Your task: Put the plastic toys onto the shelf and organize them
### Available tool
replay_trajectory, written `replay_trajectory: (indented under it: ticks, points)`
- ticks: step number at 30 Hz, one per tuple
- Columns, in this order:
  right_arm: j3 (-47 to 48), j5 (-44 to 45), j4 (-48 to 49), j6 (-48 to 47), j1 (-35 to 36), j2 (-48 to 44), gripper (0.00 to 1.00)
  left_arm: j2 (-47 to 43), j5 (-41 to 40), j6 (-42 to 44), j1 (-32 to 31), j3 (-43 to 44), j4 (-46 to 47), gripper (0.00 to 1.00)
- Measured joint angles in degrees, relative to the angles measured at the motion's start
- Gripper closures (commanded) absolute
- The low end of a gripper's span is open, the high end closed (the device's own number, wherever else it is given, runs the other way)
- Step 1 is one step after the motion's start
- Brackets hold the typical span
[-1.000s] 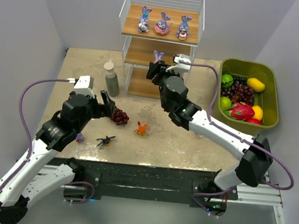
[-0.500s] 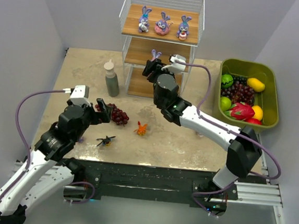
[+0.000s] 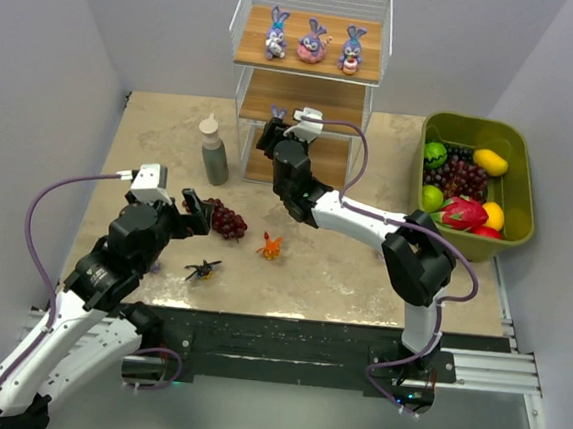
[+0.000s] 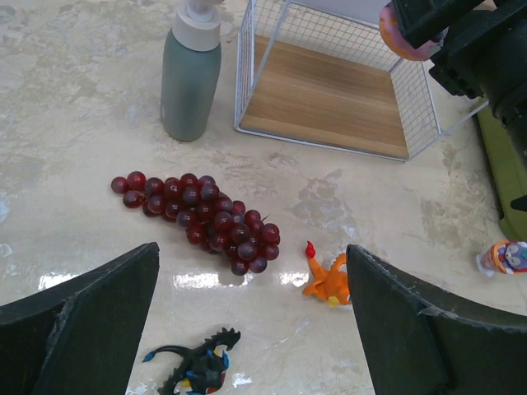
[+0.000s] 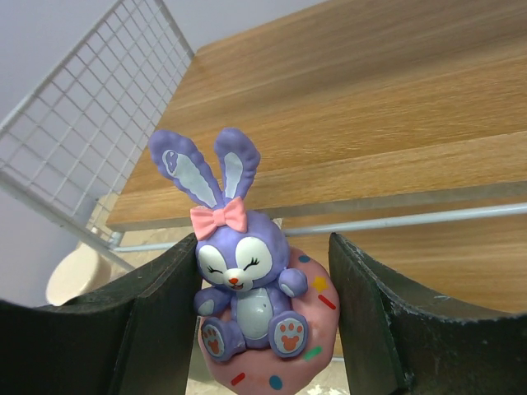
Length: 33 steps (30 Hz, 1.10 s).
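Placement in hand: purple long-eared plastic bunny on a pink ring [image 5: 244,288], lower centre of frame, pinched in right pincer [image 5: 263,321] just short of three-tier white wire shelf [image 5: 346,123]; next, probably easing over a wooden board and setting upright; left pincer [image 4: 251,317] spread above surface [image 4: 74,123].

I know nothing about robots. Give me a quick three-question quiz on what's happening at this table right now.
1. How many bunnies stand on the top board of the shelf?
2. True or false: the left tool is open and empty.
3. What does the right tool grip? A) orange creature B) bunny on a pink ring C) black bug
Key: 1 three; 2 true; 3 B.
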Motion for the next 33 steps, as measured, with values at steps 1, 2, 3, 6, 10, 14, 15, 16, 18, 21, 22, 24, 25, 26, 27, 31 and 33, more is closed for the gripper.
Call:
replay_trajectory:
  ticks: [1, 2, 3, 6, 10, 14, 15, 16, 18, 21, 22, 24, 25, 26, 27, 31, 33]
  points:
    - [0.1, -0.3, 0.3, -0.1, -0.1, 0.5, 1.0, 0.0, -0.2, 0.0, 0.0, 0.0, 0.0, 0.01]
    - [0.1, -0.6, 0.4, -0.2, -0.3, 0.7, 1.0, 0.2, -0.2, 0.0, 0.0, -0.1, 0.0, 0.01]
    - [0.1, -0.8, 0.3, -0.3, -0.4, 0.8, 1.0, 0.3, -0.3, 0.1, 0.0, -0.1, -0.1, 0.01]
    - [0.1, -1.0, 0.7, -0.6, -0.7, 0.7, 1.0, 0.6, -0.4, 0.2, 0.0, -0.2, -0.1, 0.01]
    - [0.1, -1.1, 0.8, -1.0, -0.7, 0.7, 1.0, 0.8, -0.3, 0.6, 0.0, -0.3, -0.1, 0.01]
    - [0.0, -1.2, 0.7, -1.3, -0.6, 0.4, 1.0, 0.8, -0.4, 0.6, 0.0, -0.3, 0.0, 0.0]
    - [0.0, -1.2, 0.7, -1.4, -0.5, 0.3, 1.0, 0.8, -0.4, 0.6, 0.0, -0.3, 0.0, 0.0]
    - [-0.2, -1.2, 0.7, -1.4, -0.4, 0.0, 1.0, 0.8, -0.4, 0.7, 0.0, -0.3, 0.0, 0.0]
    - [-0.6, -1.2, 0.6, -1.5, -0.2, -0.6, 1.0, 0.8, -0.4, 0.9, 0.0, -0.3, 0.0, 0.0]
    - [-1.4, -1.4, 0.7, -1.7, 0.2, -2.0, 1.0, 0.7, -0.4, 1.0, 0.0, -0.3, -0.1, 0.0]
    - [-1.4, -1.5, 0.9, -1.8, 0.4, -2.7, 1.0, 0.7, -0.4, 1.0, 0.0, -0.3, -0.1, 0.0]
    - [-1.4, -1.7, 1.7, -2.0, 0.6, -4.2, 1.0, 0.6, -0.4, 1.0, 0.0, -0.3, 0.0, 0.01]
    - [-1.4, -1.7, 2.2, -2.2, 0.8, -5.0, 1.0, 0.5, -0.5, 1.0, 0.0, -0.3, -0.1, 0.01]
    - [-1.4, -1.7, 2.6, -2.3, 0.8, -5.6, 1.0, 0.5, -0.5, 1.0, 0.0, -0.3, -0.1, 0.01]
    - [-1.4, -1.7, 3.3, -2.5, 0.9, -6.3, 1.0, 0.5, -0.6, 1.0, 0.0, -0.3, -0.1, 0.01]
    - [-0.7, -1.6, 5.1, -3.3, 1.1, -7.1, 1.0, 0.4, -0.6, 1.0, 0.0, -0.3, -0.1, 0.01]
    - [0.0, -1.6, 5.3, -3.8, 1.1, -6.5, 1.0, 0.4, -0.6, 1.0, 0.0, -0.3, 0.0, 0.0]
